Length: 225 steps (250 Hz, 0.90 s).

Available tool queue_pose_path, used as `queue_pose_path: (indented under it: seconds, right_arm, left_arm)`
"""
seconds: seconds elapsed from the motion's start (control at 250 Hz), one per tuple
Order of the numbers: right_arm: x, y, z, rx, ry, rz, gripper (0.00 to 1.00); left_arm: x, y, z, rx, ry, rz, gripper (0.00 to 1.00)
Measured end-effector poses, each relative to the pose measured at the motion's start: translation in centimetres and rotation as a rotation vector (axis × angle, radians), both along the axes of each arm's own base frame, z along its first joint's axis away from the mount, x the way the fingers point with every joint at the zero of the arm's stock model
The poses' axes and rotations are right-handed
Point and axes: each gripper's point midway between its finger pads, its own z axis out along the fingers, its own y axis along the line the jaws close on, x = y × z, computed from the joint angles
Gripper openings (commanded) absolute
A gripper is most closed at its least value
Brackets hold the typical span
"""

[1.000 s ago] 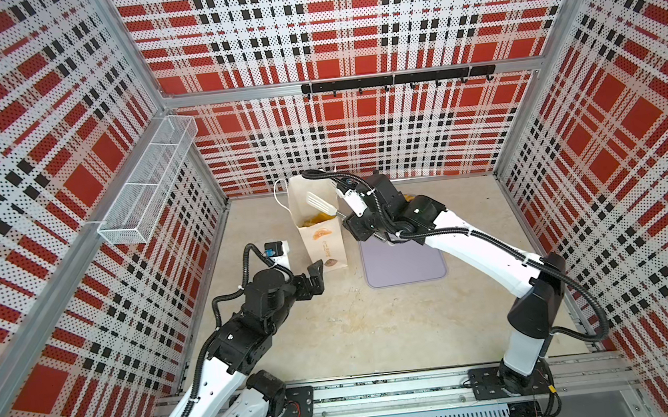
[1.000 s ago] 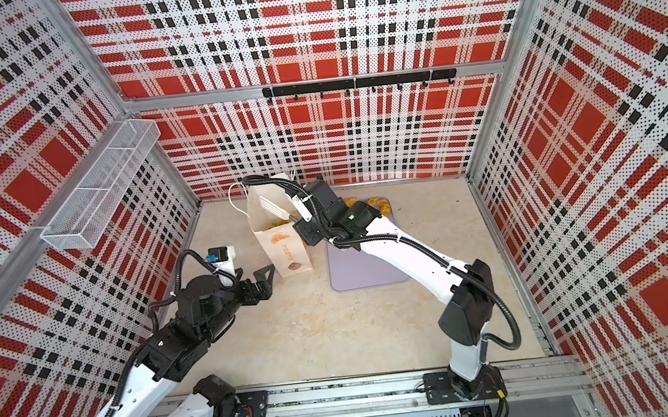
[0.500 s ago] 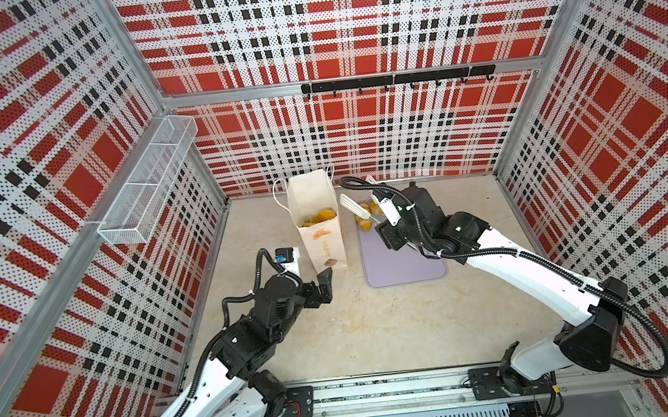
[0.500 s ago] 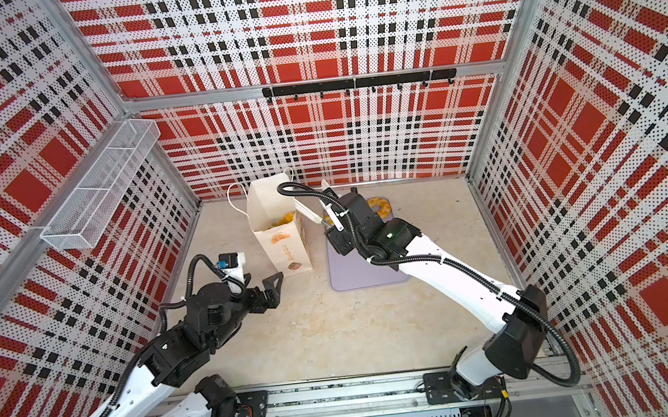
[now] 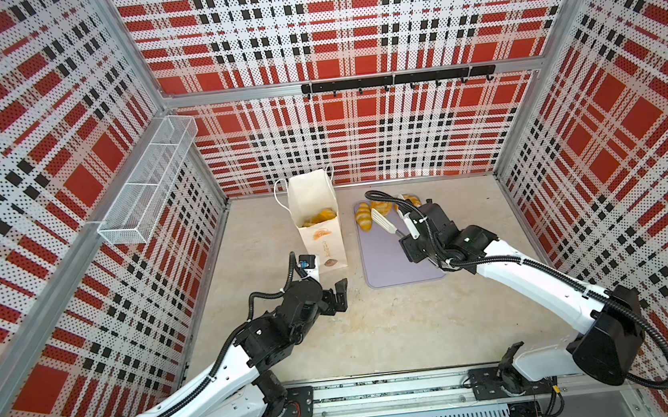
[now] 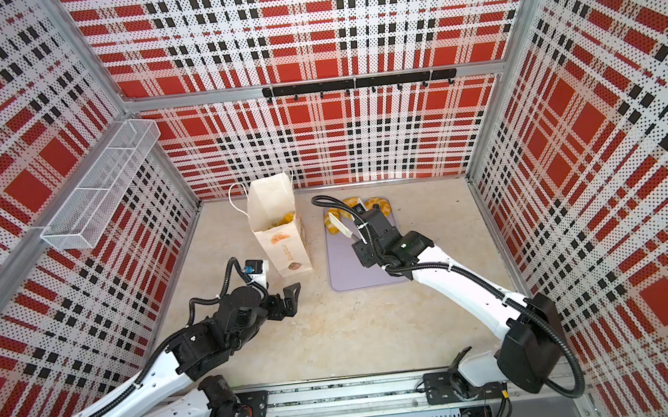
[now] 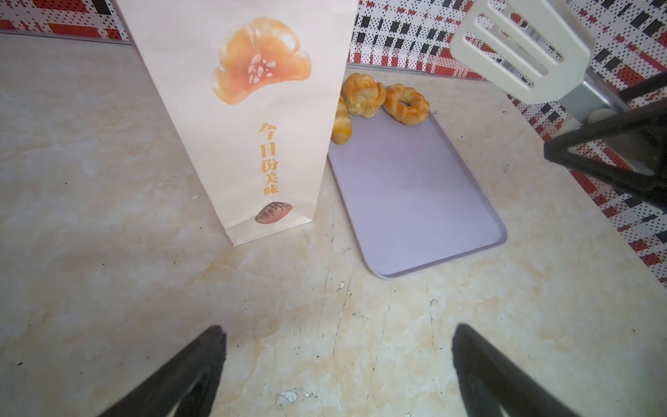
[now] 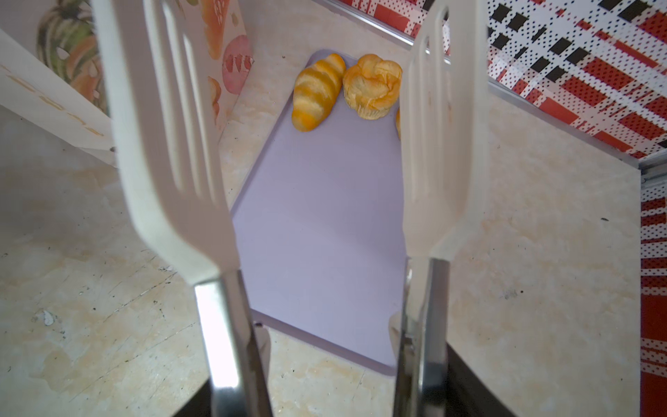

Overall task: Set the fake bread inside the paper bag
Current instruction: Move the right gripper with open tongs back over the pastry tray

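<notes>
Top views alone showed golden toy pastries [image 5: 319,217] in cream paper bag [image 5: 324,241]. Left tool [image 7: 339,335] gaped w/ nothing; right tool [image 5: 408,239] pinched white slotted tongs [image 8: 173,144].

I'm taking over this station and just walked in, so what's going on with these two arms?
The right gripper holds white slotted serving tongs, spread open and empty, above the flat lilac tray. Three glossy golden toy pastries remain at the tray's far end, and others already lie inside the tall cream paper bag. The left gripper, jaws wide open, hovers near the bag's base and holds nothing.
</notes>
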Motion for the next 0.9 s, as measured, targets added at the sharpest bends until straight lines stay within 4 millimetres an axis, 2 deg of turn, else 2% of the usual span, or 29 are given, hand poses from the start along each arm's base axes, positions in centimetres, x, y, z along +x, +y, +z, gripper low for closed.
queue_pose_path:
  seconds: [0.128, 0.26, 0.456, 0.596, 0.9]
  right_arm:
    - [-0.1, -0.3, -1.3, -0.005, 0.026, -0.018, 0.66]
    - [0.6, 0.2, -3.0, -0.013, 0.057, -0.021, 0.65]
    - [1.8, 0.7, -7.6, -0.046, 0.155, -0.03, 0.64]
    - [2.4, 0.8, -10.1, -0.065, 0.211, -0.038, 0.64]
    - [4.0, 1.4, -12.5, -0.062, 0.258, -0.048, 0.63]
  left_arm:
    - [-0.1, -0.3, -1.2, 0.01, 0.024, -0.001, 1.0]
    - [-0.3, -0.3, -2.4, 0.014, 0.045, 0.002, 0.99]
    - [-0.4, -0.4, -3.4, 0.013, 0.059, 0.006, 0.99]
    - [-0.4, -0.3, -4.2, 0.02, 0.074, 0.011, 0.99]
    - [-0.4, -0.3, -5.4, 0.033, 0.09, 0.014, 0.99]
